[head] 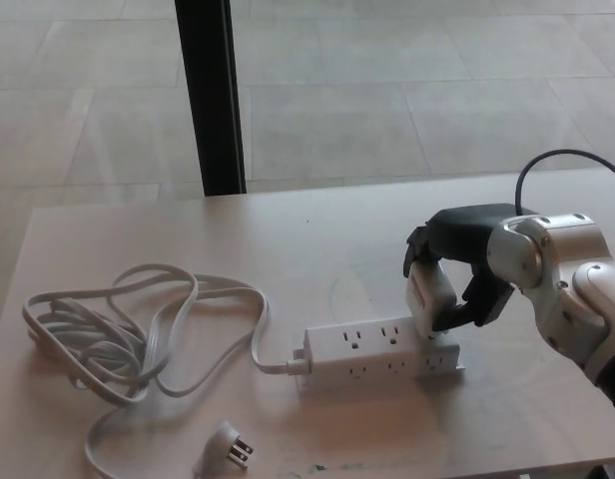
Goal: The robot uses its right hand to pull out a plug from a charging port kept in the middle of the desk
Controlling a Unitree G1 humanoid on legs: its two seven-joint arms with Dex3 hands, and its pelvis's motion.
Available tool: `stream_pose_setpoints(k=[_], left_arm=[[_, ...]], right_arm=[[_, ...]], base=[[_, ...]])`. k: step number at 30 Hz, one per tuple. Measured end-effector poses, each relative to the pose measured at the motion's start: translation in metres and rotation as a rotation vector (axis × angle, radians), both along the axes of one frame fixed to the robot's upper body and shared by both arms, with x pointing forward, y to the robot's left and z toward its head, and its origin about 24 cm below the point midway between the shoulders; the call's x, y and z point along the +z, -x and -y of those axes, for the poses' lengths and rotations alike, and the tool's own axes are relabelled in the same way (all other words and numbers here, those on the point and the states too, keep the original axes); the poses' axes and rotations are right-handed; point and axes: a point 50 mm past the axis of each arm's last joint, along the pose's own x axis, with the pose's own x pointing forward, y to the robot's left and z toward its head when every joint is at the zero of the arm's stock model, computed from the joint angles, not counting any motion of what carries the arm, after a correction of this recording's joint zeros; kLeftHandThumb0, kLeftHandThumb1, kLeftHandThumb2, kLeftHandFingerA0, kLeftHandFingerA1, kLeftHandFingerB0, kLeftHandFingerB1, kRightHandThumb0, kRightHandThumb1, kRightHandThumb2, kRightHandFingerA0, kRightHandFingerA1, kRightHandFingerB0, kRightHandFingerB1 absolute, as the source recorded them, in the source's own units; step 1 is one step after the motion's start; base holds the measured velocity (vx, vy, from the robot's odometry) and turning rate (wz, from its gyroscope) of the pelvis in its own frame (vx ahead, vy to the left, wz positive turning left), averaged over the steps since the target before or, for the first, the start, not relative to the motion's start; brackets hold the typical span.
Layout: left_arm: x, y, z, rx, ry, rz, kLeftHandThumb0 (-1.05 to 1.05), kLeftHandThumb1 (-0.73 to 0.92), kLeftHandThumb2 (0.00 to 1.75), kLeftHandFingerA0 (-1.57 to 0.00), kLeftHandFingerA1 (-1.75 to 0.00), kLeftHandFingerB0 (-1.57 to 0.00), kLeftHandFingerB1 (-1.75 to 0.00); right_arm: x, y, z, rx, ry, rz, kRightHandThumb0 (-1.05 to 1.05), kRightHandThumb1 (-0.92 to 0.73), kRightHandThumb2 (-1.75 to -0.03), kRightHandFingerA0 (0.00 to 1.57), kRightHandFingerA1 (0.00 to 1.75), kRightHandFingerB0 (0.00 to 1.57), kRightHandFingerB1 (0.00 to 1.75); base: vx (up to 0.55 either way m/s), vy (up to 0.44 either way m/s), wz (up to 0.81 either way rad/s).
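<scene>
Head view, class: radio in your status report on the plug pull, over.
Right hand shut on white plug. Plug at power strip right end, not visibly clear of it. Left hand not in view. Nothing blocking; coiled cord lies left.

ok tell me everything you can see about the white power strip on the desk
The power strip is a long white plastic block lying flat near the middle of the desk, with outlets on its top and front faces. A flat white cord leaves its left end and piles in loops, ending in a loose pronged plug. A white adapter stands on its right end, gripped by the right hand.
</scene>
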Motion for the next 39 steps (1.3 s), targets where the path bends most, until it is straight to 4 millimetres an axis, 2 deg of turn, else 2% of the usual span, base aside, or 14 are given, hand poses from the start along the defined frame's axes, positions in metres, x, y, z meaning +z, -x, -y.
stream_pose_setpoints(k=[9,10,17,20,21,25,26,27,28,30,33,34,38,39], left_arm=[[0.000,0.001,-0.001,0.014,0.011,0.007,-0.67,0.83,0.65,-0.76,-0.60,-0.66,-0.49],[0.000,0.001,-0.001,0.017,0.012,0.009,-0.66,0.85,0.66,-0.75,-0.58,-0.65,-0.48],[0.001,0.001,-0.002,0.019,0.016,0.021,-0.67,0.88,0.67,-0.72,-0.55,-0.64,-0.47],[0.002,0.002,-0.002,0.016,0.018,0.022,-0.68,0.88,0.67,-0.73,-0.56,-0.64,-0.47],[0.001,0.002,-0.002,0.016,0.019,0.021,-0.68,0.88,0.66,-0.74,-0.58,-0.64,-0.46],[0.001,0.004,-0.002,0.017,0.022,0.019,-0.67,0.87,0.66,-0.75,-0.60,-0.65,-0.47],[0.001,0.004,-0.002,0.017,0.022,0.019,-0.68,0.88,0.66,-0.72,-0.57,-0.64,-0.47],[0.001,0.004,-0.002,0.017,0.023,0.020,-0.68,0.88,0.66,-0.72,-0.57,-0.64,-0.47],[0.001,0.004,-0.002,0.016,0.024,0.020,-0.68,0.88,0.66,-0.72,-0.55,-0.64,-0.46],[0.001,0.004,-0.002,0.014,0.027,0.020,-0.68,0.89,0.67,-0.71,-0.54,-0.63,-0.45],[0.001,0.006,-0.003,0.018,0.029,0.019,-0.68,0.89,0.67,-0.71,-0.53,-0.63,-0.45],[0.001,0.006,-0.003,0.019,0.029,0.018,-0.68,0.89,0.67,-0.71,-0.54,-0.63,-0.45],[0.000,0.008,-0.003,0.022,0.032,0.016,-0.69,0.89,0.67,-0.72,-0.56,-0.63,-0.46],[0.000,0.008,-0.003,0.022,0.033,0.015,-0.68,0.89,0.67,-0.72,-0.55,-0.63,-0.46]], right_arm=[[-0.001,0.002,-0.002,0.024,-0.010,0.024,-0.30,-0.60,-0.69,0.82,1.60,0.60,0.49],[-0.001,0.002,-0.002,0.025,-0.008,0.026,-0.35,-0.64,-0.71,0.79,1.56,0.66,0.84],[-0.001,0.003,-0.005,0.041,0.016,0.058,-0.39,-0.66,-0.77,0.77,1.39,0.66,0.87],[-0.001,0.004,-0.005,0.043,0.018,0.070,-0.36,-0.62,-0.79,0.75,1.39,0.59,0.84],[-0.002,0.005,-0.005,0.044,0.017,0.074,-0.36,-0.60,-0.83,0.71,1.48,0.61,0.98],[-0.003,0.006,-0.003,0.039,-0.004,0.095,-0.34,-0.58,-0.79,0.72,1.53,0.62,0.99],[-0.004,0.006,-0.002,0.036,-0.008,0.097,-0.34,-0.58,-0.79,0.71,1.56,0.63,1.14],[-0.003,0.006,-0.001,0.034,-0.012,0.099,-0.34,-0.58,-0.79,0.71,1.56,0.63,1.14],[-0.003,0.006,-0.001,0.031,-0.015,0.100,-0.34,-0.63,-0.69,0.74,1.75,0.60,1.46],[-0.002,0.005,0.000,0.024,-0.020,0.102,-0.33,-0.61,-0.65,0.75,1.57,0.73,1.09],[0.001,0.004,0.003,0.017,-0.047,0.114,-0.31,-0.61,-0.66,0.75,1.65,0.70,1.18],[0.003,0.004,0.004,0.013,-0.057,0.121,-0.31,-0.59,-0.69,0.73,1.44,0.69,0.85],[0.009,0.002,0.009,0.000,-0.095,0.150,-0.30,-0.54,-0.79,0.74,1.48,0.68,0.71],[0.011,0.001,0.011,-0.004,-0.105,0.164,-0.29,-0.52,-0.85,0.74,1.75,0.69,1.29]], base=[[0.00,0.000,0.00],[0.00,0.000,0.00],[0.00,0.000,0.00],[0.00,0.000,0.00],[0.00,0.000,0.00],[0.00,0.000,0.00],[0.00,0.000,0.00],[0.00,0.000,0.00],[0.00,0.000,0.00],[0.00,0.000,0.00],[0.00,0.000,0.00],[0.00,0.000,0.00],[0.00,0.000,0.00],[0.00,0.000,0.00]])
